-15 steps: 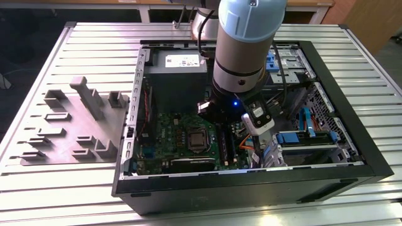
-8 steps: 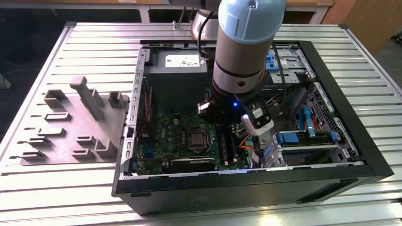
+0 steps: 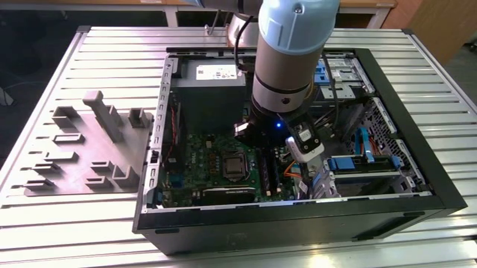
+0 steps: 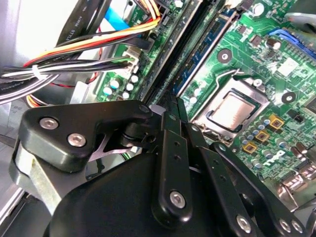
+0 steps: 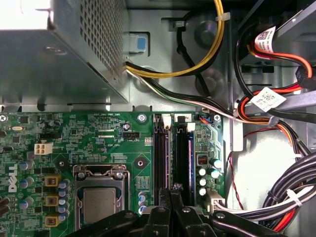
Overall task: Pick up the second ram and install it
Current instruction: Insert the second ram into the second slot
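Our gripper (image 5: 174,190) sits clenched low over the motherboard (image 5: 98,133) slots (fingertips pressed together), apparently pushing the second ram (image 5: 160,158) down into its slot by the board's cable-side edge.

second ram (image 4: 205,49) | dark blue-green stick | on edge, lengthwise along black slots (image 5: 182,158)

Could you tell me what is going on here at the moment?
The robot arm's gripper is inside the open computer case. It hovers just above the long black memory slots on the green motherboard, beside the processor socket. I cannot tell whether it holds the second ram or whether that is already seated.
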Tool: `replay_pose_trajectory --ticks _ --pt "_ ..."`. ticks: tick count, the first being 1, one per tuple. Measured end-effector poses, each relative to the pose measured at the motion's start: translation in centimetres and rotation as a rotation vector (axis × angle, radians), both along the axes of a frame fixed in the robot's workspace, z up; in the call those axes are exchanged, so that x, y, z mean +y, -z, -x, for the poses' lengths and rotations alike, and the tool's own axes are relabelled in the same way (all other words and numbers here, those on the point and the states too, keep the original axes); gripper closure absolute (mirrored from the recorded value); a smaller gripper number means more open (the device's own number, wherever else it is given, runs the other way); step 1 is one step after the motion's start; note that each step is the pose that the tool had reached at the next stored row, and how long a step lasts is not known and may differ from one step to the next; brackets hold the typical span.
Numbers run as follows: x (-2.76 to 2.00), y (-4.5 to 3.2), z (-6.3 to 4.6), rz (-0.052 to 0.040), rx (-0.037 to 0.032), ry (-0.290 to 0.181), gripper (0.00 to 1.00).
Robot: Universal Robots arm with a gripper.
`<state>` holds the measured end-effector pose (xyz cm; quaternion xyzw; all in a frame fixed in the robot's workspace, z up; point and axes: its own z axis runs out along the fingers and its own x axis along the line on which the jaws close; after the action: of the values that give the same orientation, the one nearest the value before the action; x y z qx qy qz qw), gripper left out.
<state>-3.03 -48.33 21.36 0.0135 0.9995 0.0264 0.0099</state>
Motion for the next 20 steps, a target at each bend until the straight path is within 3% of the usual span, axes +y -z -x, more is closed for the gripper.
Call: replay_pose_trajectory --ticks 6,9,12,20 --pt "0.0 0.04 0.0 -0.0008 -0.0004 0.0 0.87" --pt "0.0 0.01 0.0 -0.0001 0.0 0.0 0.75" --pt "0.0 -0.2 0.0 0.0001 0.0 0.0 0.75" --pt "0.01 -2.92 0.0 -0.0002 0.0 0.0 0.75"
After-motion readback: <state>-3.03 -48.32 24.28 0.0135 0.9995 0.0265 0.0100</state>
